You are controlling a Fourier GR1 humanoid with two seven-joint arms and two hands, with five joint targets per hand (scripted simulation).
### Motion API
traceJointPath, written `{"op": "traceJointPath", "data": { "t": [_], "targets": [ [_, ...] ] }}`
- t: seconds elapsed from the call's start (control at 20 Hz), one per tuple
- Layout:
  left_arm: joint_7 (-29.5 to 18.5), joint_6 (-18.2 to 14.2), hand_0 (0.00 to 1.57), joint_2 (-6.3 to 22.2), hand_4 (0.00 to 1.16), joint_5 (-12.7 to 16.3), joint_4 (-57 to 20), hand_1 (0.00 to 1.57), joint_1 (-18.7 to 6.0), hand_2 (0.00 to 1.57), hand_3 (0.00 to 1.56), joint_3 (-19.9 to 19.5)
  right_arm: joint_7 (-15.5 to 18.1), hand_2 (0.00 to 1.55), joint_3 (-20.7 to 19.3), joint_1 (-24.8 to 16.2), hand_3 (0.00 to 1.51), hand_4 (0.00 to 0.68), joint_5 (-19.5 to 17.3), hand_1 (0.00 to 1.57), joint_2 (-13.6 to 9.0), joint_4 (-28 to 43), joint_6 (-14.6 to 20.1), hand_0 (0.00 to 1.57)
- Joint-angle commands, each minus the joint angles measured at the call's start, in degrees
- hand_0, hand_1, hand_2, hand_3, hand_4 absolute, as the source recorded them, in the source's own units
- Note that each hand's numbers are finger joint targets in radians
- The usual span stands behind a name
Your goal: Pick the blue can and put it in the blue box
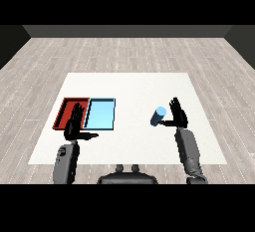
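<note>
The blue can (158,116) is sitting on the right half of the white bench (129,89), well apart from the trays. The right hand (179,114) is standing just beside it with fingers straight and spread, thumb reaching toward the can, not yet curling round it. The left hand (75,124) is hovering open over the near edge of the red tray (65,107), holding nothing. The can is a smooth, short cylinder, so I judge it could roll or tip away if the fingers nudge it before closing. The light blue tray (101,113), flat with a shallow darker rim, is lying touching the red one; a careless drop could land in the wrong tray.
</note>
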State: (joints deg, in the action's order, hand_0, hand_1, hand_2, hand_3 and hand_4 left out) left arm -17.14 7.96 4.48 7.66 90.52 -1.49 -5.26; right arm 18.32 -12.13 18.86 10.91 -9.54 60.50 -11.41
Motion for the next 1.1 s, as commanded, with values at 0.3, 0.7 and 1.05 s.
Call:
{"op": "traceJointPath", "data": {
  "t": [0.3,0.7,1.05],
  "targets": [
    [0.6,-1.6,0.0,-1.1,0.0,-1.5,0.6,0.0,-0.2,0.0,0.0,1.0,4.3,0.0,-1.6,7.5,0.0,0.0,0.5,0.0,-2.4,-16.1,-2.4,0.0],
    [-2.7,-0.6,0.0,-1.8,0.0,-1.3,0.5,0.0,3.4,0.0,0.0,0.9,7.6,0.0,-0.9,8.7,0.0,0.0,1.1,0.0,1.2,-22.2,-0.9,0.0],
    [4.0,-1.4,0.0,-0.5,0.0,0.9,4.3,0.0,-0.4,0.0,0.0,-0.2,10.6,0.0,0.7,10.1,0.0,0.0,-0.2,0.0,3.6,-24.9,1.8,0.0]
  ]
}}
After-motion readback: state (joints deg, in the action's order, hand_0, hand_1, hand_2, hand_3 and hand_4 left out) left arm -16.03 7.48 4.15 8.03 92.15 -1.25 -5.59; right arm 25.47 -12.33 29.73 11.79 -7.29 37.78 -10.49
